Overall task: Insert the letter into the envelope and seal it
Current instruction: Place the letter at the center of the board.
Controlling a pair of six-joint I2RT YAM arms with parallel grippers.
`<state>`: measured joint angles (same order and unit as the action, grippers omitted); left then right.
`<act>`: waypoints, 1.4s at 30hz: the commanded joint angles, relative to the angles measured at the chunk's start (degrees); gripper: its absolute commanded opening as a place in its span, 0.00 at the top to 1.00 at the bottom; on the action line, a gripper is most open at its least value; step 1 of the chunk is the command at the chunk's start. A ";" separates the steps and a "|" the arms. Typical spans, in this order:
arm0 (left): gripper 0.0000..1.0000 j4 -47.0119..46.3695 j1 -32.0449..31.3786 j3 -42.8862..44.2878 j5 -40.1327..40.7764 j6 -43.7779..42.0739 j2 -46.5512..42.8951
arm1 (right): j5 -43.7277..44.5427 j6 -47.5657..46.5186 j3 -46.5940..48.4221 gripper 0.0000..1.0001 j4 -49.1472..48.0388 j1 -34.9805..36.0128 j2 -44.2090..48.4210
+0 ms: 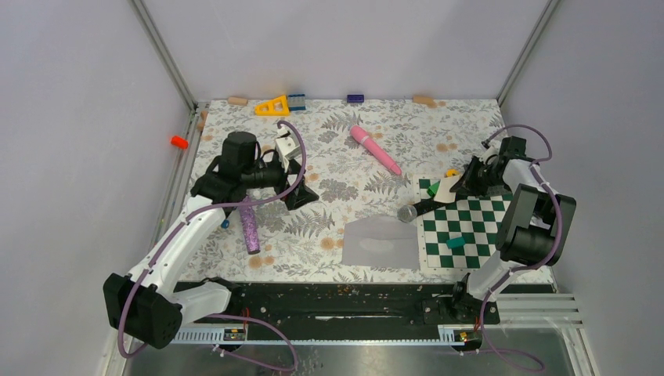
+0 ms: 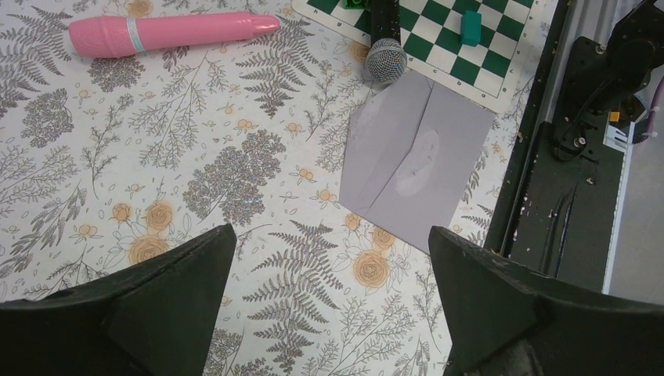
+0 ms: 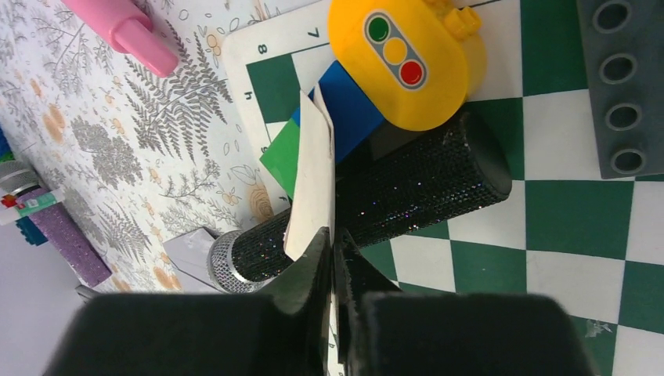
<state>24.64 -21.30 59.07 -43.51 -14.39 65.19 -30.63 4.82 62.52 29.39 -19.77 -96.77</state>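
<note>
The right claw (image 3: 333,244) clamps a cream paper letter (image 3: 313,172); the left claw (image 2: 329,235) gapes wide near the grey-lavender paper envelope (image 2: 415,157).

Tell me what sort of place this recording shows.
Probably a robot lab cell: plain grey walls on metal posts enclose a floral-covered table, strewn with toy props like a black microphone and checkerboard mat.

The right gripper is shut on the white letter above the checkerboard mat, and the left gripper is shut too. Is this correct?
Not fully. The left gripper is open, its jaws wide apart, as the left wrist view shows. The right gripper is shut on the letter above the checkerboard mat.
</note>
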 commanded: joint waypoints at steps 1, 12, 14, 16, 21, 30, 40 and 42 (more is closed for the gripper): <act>0.01 -3.35 0.47 -0.62 -1.92 0.64 -1.20 | 2.31 -0.25 1.69 0.90 0.06 -0.35 -0.56; 0.01 -3.66 0.47 -0.67 -2.35 0.77 -1.17 | 3.09 -0.50 1.51 0.63 1.39 -0.45 -0.67; 0.01 -3.66 0.51 -0.62 -2.35 0.77 -1.29 | 3.87 -0.65 1.55 0.61 1.75 -0.45 -0.72; 0.01 -3.66 0.52 -0.62 -2.36 0.77 -1.38 | 4.63 -1.04 1.55 0.61 2.03 -0.45 -0.56; 0.01 -3.64 0.56 -0.68 -2.55 0.86 -1.54 | 5.57 -1.47 1.07 0.60 2.09 -0.45 -0.10; 0.01 -3.73 0.56 -0.71 -2.61 0.82 -1.56 | 4.90 -1.83 1.29 0.57 3.17 -0.45 0.45; 0.01 -3.97 0.84 -0.88 -3.25 0.77 -2.32 | 2.49 -1.52 1.77 0.44 5.59 -0.58 3.47; 0.01 -4.01 0.89 -0.88 -3.32 0.77 -2.45 | 2.02 -1.33 1.80 0.43 6.04 -0.54 3.53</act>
<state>23.77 -20.93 58.48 -44.69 -13.63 64.73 -26.68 3.44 62.52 33.17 -19.99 -96.31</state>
